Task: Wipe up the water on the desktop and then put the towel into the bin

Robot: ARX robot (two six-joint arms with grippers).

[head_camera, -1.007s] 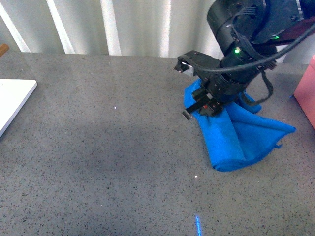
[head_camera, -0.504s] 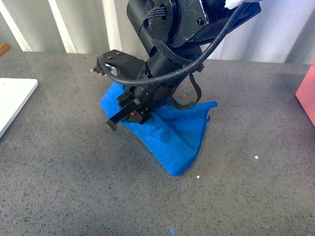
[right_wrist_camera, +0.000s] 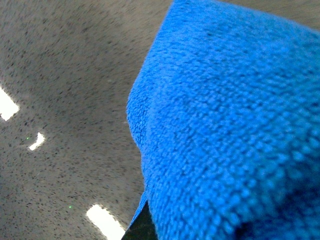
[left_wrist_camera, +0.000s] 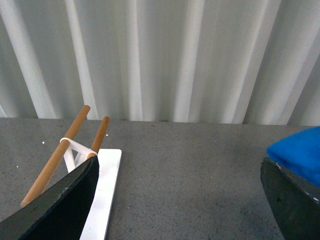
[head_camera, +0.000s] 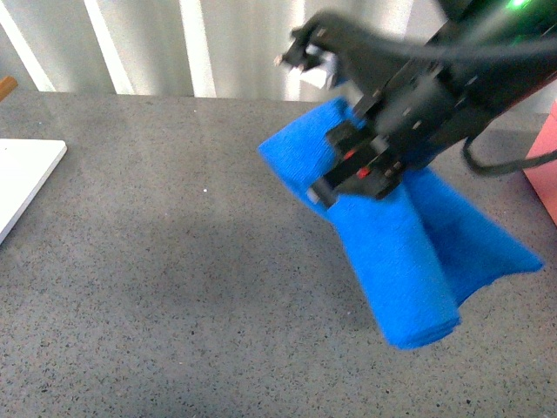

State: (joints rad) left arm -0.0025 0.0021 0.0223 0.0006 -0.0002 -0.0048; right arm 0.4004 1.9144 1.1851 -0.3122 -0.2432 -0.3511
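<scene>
The blue towel (head_camera: 402, 261) hangs folded from my right gripper (head_camera: 361, 170), which is shut on its upper part, over the right half of the dark speckled desktop (head_camera: 174, 261). Seen from the right wrist, the towel (right_wrist_camera: 230, 120) fills most of the picture above the desktop (right_wrist_camera: 65, 90), and it hides the fingers. My left gripper (left_wrist_camera: 180, 210) is open and holds nothing, with bare desktop (left_wrist_camera: 185, 165) between its fingertips (left_wrist_camera: 60, 205). A towel corner (left_wrist_camera: 300, 150) shows beside one finger. No water is visible. A pink wall (head_camera: 546, 174) at the far right looks like the bin.
A white flat board (head_camera: 24, 178) lies at the left edge of the desktop; in the left wrist view the board (left_wrist_camera: 102, 190) sits beside two wooden sticks (left_wrist_camera: 62, 147) tied with white tape. A white corrugated wall (head_camera: 157, 43) stands behind the desktop.
My right arm has swung from the left-middle of the desktop back to the right, carrying the towel. The towel now sits higher and looks larger, and the picture is blurred by the motion.
</scene>
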